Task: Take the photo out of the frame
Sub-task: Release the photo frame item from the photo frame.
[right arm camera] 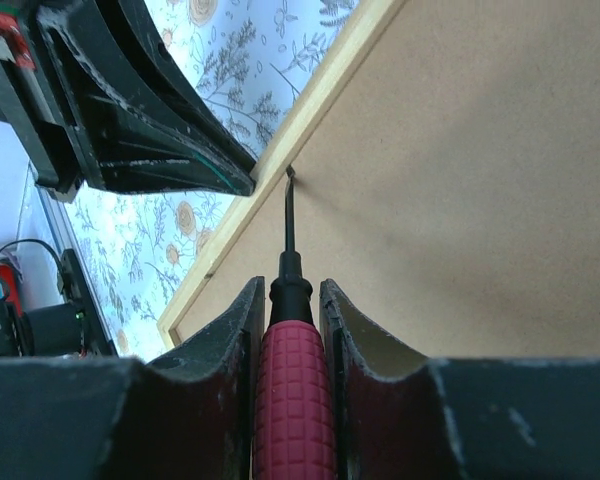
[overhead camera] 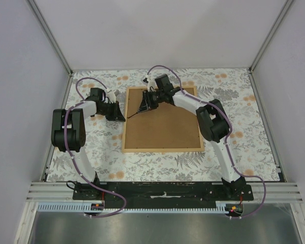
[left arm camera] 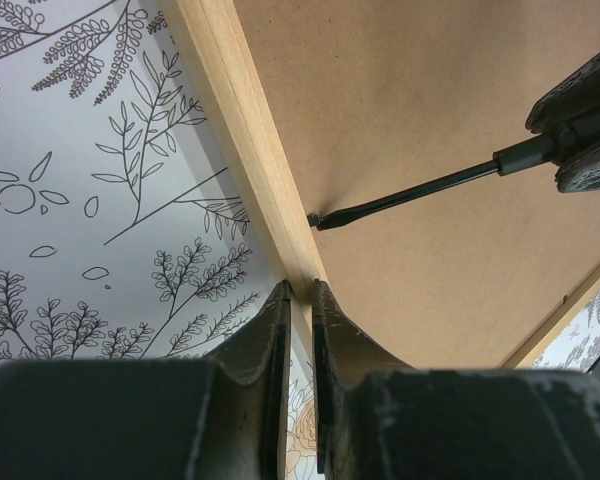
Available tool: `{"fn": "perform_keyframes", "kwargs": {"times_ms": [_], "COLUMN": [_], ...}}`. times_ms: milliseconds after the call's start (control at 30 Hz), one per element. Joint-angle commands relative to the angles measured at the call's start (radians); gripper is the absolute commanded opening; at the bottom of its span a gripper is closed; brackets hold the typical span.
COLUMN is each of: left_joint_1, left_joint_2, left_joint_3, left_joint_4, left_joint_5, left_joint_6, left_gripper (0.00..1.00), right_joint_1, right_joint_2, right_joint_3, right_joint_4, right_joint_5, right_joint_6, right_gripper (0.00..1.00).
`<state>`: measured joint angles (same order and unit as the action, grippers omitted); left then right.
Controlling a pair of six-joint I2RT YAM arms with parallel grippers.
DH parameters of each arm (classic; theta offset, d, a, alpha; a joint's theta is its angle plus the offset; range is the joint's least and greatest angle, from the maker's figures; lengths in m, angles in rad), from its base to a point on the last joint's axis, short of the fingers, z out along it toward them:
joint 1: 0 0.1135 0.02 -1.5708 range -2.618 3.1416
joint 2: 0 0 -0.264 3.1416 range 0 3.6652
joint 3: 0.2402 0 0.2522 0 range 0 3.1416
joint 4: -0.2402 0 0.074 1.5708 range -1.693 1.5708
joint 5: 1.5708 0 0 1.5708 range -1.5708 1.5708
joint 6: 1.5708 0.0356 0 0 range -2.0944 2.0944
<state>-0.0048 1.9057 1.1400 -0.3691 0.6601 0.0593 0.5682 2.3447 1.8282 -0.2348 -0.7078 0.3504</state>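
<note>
The frame (overhead camera: 162, 150) lies face down on the floral cloth with its brown backing board (overhead camera: 165, 127) up. The photo is hidden under that board. My left gripper (left arm camera: 302, 288) is at the frame's left side, its fingertips shut narrowly on the light wooden strip (left arm camera: 250, 150). Over the board's upper left, my right gripper (right arm camera: 290, 285) is shut on a red-handled tool (right arm camera: 295, 390). The tool's thin dark shaft (left arm camera: 410, 195) reaches left, and its flat tip (right arm camera: 289, 172) touches the seam between board and strip, just ahead of the left fingers (right arm camera: 150, 120).
A flower-patterned cloth (overhead camera: 96, 147) covers the table around the frame. Metal posts and plain walls (overhead camera: 20, 76) close in the cell at left, right and back. A black base rail (overhead camera: 162, 190) carrying both arms runs along the near edge.
</note>
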Motion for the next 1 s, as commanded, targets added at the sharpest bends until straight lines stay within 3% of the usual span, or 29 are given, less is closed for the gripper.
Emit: {"fn": "perform_keyframes", "kwargs": {"times_ms": [0,667,833,967], "left_joint_1": [-0.020,-0.040,-0.038,-0.038], "left_joint_2": [0.064,0.064,0.050,0.024], "left_joint_3": [-0.014,-0.017,-0.014,0.015], "left_joint_4": [-0.034,-0.036,-0.037,-0.050], "left_joint_5": [-0.020,-0.019,-0.036,-0.069], "left_joint_6": [-0.001,0.001,0.005,0.010], "left_gripper": [0.15,0.14,0.15,0.35], "right_joint_1": [0.085,0.237,0.219,0.142], "right_joint_2": [0.065,0.085,0.001,-0.145], "right_joint_3": [0.092,0.364,0.262,0.067], "right_joint_4": [-0.021,-0.182,-0.216,-0.205], "right_joint_5": [0.085,0.159,0.205,0.183], "right_joint_6": [-0.034,-0.119,-0.201,-0.275], "right_gripper": [0.00,0.00,0.00,0.00]}}
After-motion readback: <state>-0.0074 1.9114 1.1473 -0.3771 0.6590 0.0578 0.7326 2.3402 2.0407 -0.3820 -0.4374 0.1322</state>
